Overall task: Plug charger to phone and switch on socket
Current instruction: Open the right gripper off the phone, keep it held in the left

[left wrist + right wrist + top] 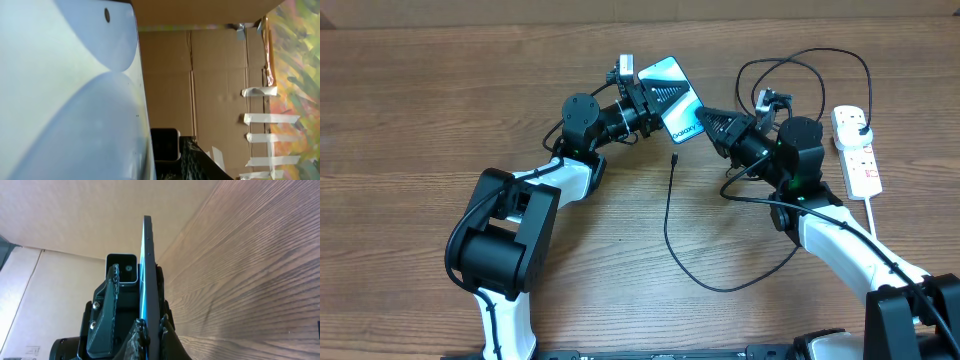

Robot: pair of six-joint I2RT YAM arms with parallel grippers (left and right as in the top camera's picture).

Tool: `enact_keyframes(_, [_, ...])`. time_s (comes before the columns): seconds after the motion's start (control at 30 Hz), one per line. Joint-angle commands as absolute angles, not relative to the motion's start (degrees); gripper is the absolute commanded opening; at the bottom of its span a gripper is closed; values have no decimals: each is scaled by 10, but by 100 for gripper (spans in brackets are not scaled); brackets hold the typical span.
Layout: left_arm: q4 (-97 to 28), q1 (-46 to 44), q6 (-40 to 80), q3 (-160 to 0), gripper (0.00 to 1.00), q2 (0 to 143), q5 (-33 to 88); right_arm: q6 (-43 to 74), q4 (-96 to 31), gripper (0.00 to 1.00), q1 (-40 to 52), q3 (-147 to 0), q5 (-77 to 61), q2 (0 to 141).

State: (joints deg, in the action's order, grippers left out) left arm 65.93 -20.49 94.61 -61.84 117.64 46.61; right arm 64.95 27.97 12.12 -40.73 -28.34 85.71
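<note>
The phone (672, 92), with its light-blue screen, is held tilted above the table between both grippers. My left gripper (655, 102) is closing on its left end and my right gripper (706, 122) is shut on its right end. In the left wrist view the screen (70, 100) fills the left half. In the right wrist view the phone (148, 255) stands edge-on between my right fingers (150, 330). The charger cable (666, 220) lies on the table, its connector tip (674, 158) free below the phone. Its black plug (860, 122) sits in the white socket strip (860, 165) at the right.
The black cable (800, 60) loops behind the right arm and in front of it (720, 288). The strip's white lead (873, 215) runs toward the front right. Cardboard walls (215, 80) with tape stand around the wooden table (420, 120).
</note>
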Motion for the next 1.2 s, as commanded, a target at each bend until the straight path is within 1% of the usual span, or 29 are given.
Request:
enact_keyframes(0.0, [682,-206,952,-622,36,1159,476,662,270,3,117,-412,-205,863])
enact_keyframes(0.13, [682,-206,952,-622,35,1159,474,664,288,4,117,-412,-204,863])
enact_keyframes(0.37, [675,-203,952,-622,12,1159,474,677,300,4,117,-412,-217,863])
enact_keyframes(0.4, [675,-202,951,-622,7,1159,474,675,299,4,117,-412,-224,863])
enact_keyframes(0.43, [675,-201,951,-622,4,1159,474,675,299,4,117,-412,-228,863])
enact_keyframes(0.6, [675,-197,951,-622,4,1159,474,674,300,4,117,-412,-244,863])
enact_keyframes(0.63, [674,-197,951,-622,4,1159,474,669,303,17,117,-412,-253,863])
enact_keyframes(0.7, [665,-194,951,-622,5,1159,475,641,316,49,116,-412,-284,863])
enact_keyframes(0.73, [658,-191,951,-622,4,1159,479,628,321,53,115,-412,-298,862])
enact_keyframes(0.77, [647,-188,951,-622,4,1159,485,616,321,66,111,-412,-312,860])
enact_keyframes(0.83, [627,-180,947,-622,4,1159,501,603,321,79,104,-412,-331,852])
enact_keyframes(0.93, [595,-167,929,-622,4,1159,528,571,318,81,93,-412,-359,832])
enact_keyframes(0.97, [583,-159,921,-622,4,1159,542,557,311,85,92,-412,-364,822])
enact_keyframes(1.03, [566,-146,903,-623,4,1159,563,523,286,88,91,-412,-368,799])
enact_keyframes(1.17, [528,-110,880,-623,4,1159,625,439,181,90,92,-412,-359,739])
